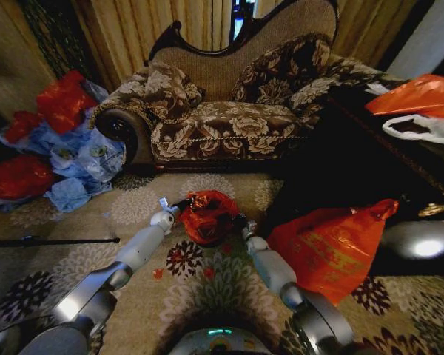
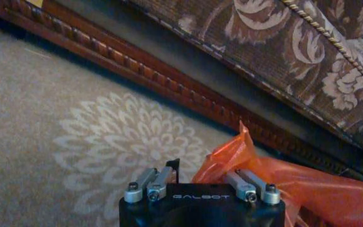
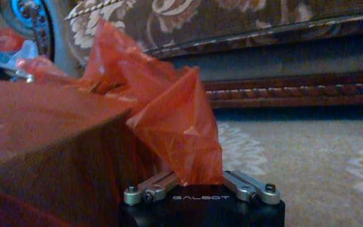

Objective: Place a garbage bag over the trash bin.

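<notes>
At the lower middle of the head view, the left pincer (image 1: 168, 211) and the right pincer (image 1: 246, 228) sit on either side of the garbage bag (image 1: 208, 214), each touching its edge. From its own wrist camera, the right pincer (image 3: 202, 185) is pinching a fold of the red garbage bag (image 3: 172, 123), the film rising as a crumpled peak straight out from between its fingers (image 3: 149, 185). At the left pincer (image 2: 200, 182) the bag (image 2: 307, 187) pokes out between the fingers, with one pointed corner standing up beside them; whether they are pressed on it or merely spread around it I cannot tell.

The bag is draped over the trash bin (image 1: 216, 238), of which only a dark sliver shows under the red plastic. The bin stands upright, its long axis vertical and its mouth facing up, and the bag's crinkled mass bunches on top. In the right wrist view the bin's side (image 3: 62, 156) appears as a dark wall under red film.

The bin stands on a carpet (image 1: 207, 281) with pale flower medallions. Behind it, across the upper middle, is a floral sofa (image 1: 229, 111) with a carved wooden base. A large orange bag (image 1: 333, 248) lies at the lower right, just beside the right arm. A pile of red and blue bags (image 1: 59, 148) fills the left side.
</notes>
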Robot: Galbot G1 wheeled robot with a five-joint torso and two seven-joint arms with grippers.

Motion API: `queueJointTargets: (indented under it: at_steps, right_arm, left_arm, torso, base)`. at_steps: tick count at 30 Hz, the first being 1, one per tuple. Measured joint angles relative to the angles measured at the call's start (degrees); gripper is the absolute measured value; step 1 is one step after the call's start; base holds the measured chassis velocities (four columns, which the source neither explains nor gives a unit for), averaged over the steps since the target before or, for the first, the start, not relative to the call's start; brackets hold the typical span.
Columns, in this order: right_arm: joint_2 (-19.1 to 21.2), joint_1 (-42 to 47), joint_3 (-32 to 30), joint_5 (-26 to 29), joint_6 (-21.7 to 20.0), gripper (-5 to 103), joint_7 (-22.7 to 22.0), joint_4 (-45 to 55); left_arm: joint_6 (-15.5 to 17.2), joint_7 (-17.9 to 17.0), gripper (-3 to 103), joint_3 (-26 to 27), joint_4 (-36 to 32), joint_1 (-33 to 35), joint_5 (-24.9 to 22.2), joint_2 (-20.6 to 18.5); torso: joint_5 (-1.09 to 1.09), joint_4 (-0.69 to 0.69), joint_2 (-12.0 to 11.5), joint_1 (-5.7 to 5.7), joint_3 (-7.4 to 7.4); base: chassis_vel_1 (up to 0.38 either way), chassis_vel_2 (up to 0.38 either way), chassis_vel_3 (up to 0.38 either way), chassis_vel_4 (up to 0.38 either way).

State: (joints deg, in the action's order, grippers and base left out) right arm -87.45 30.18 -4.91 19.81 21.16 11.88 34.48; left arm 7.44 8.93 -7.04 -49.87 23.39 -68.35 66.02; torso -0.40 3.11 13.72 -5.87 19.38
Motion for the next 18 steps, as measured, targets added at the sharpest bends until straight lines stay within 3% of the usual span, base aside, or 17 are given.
queueJointTargets:
  at_steps: [3,4,6,11,16,18]
  right_arm:
    - [-0.14,0.15,-0.05,-0.61,0.25,-1,0.46,-0.19]
    - [-0.29,0.37,-0.19,-1.46,0.61,4,0.73,-0.21]
    - [-0.33,0.55,-0.28,-2.04,0.97,4,0.92,-0.15]
    - [0.9,1.55,-0.53,-2.79,1.3,24,1.68,3.27]
    - [4.12,3.21,-0.01,-3.55,0.09,46,4.25,10.19]
    - [4.88,3.66,0.07,-4.07,-0.1,46,4.67,11.7]
  left_arm:
    - [0.0,0.09,30,-0.15,0.0,0.01,0.0,-0.19]
    - [-0.01,0.15,30,-0.29,-0.1,0.06,0.0,-0.43]
    - [-0.01,0.17,30,-0.34,-0.34,0.18,-0.02,-0.67]
    - [1.61,-0.15,34,-0.63,-4.26,1.33,-2.69,-3.7]
    - [3.92,-1.49,30,-0.86,-9.37,2.27,-6.41,-7.31]
    - [4.04,-1.66,30,-0.88,-9.82,2.28,-6.68,-7.55]
  torso:
    - [-0.01,0.01,0.0,0.0,0.0]
    - [-0.01,0.02,0.0,0.0,0.0]
    - [-0.01,0.02,0.0,0.0,0.0]
    - [-0.05,0.06,-0.01,-0.02,0.03]
    - [-0.01,0.01,-0.01,-0.02,0.02]
    - [-0.02,0.02,-0.01,-0.02,0.02]
  base:
    - [0.0,0.0,0.0,0.0]
    - [0.0,0.0,0.0,0.0]
    - [0.0,0.0,0.0,0.0]
    - [0.0,0.0,0.0,0.0]
    - [0.0,0.0,0.0,0.0]
    - [0.0,0.0,0.0,0.0]
